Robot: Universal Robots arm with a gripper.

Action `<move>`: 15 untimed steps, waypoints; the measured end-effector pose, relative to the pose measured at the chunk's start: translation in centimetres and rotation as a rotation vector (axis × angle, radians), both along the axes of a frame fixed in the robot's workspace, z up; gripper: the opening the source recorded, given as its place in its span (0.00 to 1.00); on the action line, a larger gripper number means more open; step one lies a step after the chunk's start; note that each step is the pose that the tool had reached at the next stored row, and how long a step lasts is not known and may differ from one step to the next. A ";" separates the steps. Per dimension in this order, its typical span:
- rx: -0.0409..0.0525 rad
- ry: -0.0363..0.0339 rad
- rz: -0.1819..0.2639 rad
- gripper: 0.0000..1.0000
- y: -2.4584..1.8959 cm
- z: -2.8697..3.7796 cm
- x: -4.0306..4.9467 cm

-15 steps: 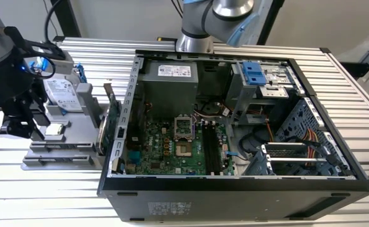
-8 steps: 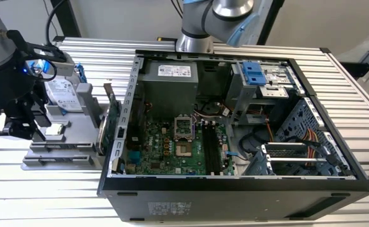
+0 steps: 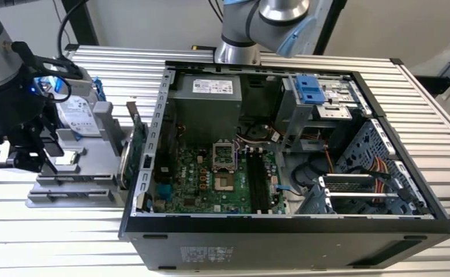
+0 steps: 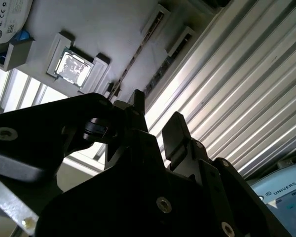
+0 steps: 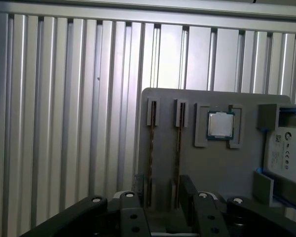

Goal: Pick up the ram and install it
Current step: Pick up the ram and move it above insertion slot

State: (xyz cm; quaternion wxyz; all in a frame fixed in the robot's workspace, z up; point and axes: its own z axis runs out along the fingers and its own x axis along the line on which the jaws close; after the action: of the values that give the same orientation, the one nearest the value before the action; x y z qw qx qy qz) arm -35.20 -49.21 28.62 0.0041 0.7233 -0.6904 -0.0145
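Grey holder [image 5: 222, 168], ram [image 5: 178, 148] by tool [image 5: 160, 191], first wrist view; computer case [image 3: 287, 238], exterior view

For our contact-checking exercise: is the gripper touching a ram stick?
Cannot tell. In the first wrist view the gripper overlaps the ends of the ram sticks; neither gap nor contact shows plainly.

In the first wrist view, the ram [image 5: 178, 143] and a second ram [image 5: 151, 148] stand on edge close together in the holder [image 5: 222, 168], with only a narrow gap between them. The table [image 5: 64, 123] beside the holder is open; the hard drive [image 5: 286, 158] rises on the holder's other side.
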 end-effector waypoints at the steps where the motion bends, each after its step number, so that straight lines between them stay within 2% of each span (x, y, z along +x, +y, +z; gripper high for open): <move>1: 0.0000 0.0000 0.000 1.00 0.00 -0.07 0.00; 15: -0.0003 0.0000 0.000 1.00 0.00 -0.96 0.00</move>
State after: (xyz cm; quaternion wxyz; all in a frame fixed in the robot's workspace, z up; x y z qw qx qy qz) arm -35.20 -49.21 27.66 0.0042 0.7233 -0.6904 -0.0144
